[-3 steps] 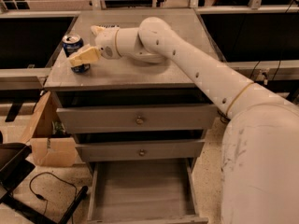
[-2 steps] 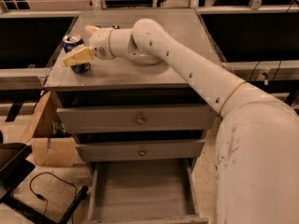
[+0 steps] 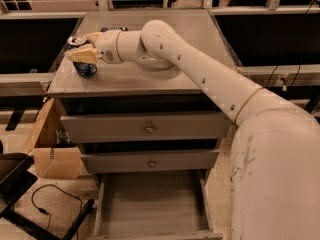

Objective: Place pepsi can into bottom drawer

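Observation:
The pepsi can (image 3: 86, 69), dark blue with a silver top, stands upright on the grey cabinet top (image 3: 150, 79) near its left edge. My gripper (image 3: 78, 46) is at the can, reaching in from the right at the height of its upper half and covering part of it. The can rests on the cabinet top. The bottom drawer (image 3: 150, 204) is pulled out at floor level below the two shut drawers, and nothing lies on its plank-like floor.
A flat black item (image 3: 114, 29) lies on the cabinet top behind my wrist. Two shut grey drawers with round knobs (image 3: 149, 129) sit above the open one. A cardboard box (image 3: 50, 149) and a black cable (image 3: 50, 204) are on the floor at the left.
My gripper has moved a little to the left, closer onto the can. The can has stayed in place on the cabinet top.

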You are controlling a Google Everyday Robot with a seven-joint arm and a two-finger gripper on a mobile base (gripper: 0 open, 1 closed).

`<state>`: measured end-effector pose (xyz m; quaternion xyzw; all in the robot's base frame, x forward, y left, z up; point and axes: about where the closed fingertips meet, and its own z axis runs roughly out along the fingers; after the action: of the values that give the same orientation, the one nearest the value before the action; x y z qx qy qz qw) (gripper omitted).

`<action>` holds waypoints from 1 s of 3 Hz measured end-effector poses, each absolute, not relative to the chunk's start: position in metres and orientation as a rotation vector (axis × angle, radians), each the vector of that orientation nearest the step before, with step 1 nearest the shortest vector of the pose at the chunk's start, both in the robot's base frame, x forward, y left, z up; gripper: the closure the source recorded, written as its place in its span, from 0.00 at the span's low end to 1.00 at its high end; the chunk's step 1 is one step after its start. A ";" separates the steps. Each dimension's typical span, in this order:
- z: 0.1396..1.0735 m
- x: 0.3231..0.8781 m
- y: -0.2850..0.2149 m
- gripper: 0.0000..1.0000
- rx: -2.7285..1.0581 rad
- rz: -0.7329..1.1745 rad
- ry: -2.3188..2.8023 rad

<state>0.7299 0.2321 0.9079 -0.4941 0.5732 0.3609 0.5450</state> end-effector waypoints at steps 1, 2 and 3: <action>0.908 0.730 0.232 0.73 -1.172 0.856 1.360; 0.908 0.730 0.232 0.96 -1.172 0.856 1.360; 0.923 0.732 0.226 1.00 -1.193 0.841 1.372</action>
<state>0.7322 0.2259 0.9226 -0.5017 0.5768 0.3536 0.5390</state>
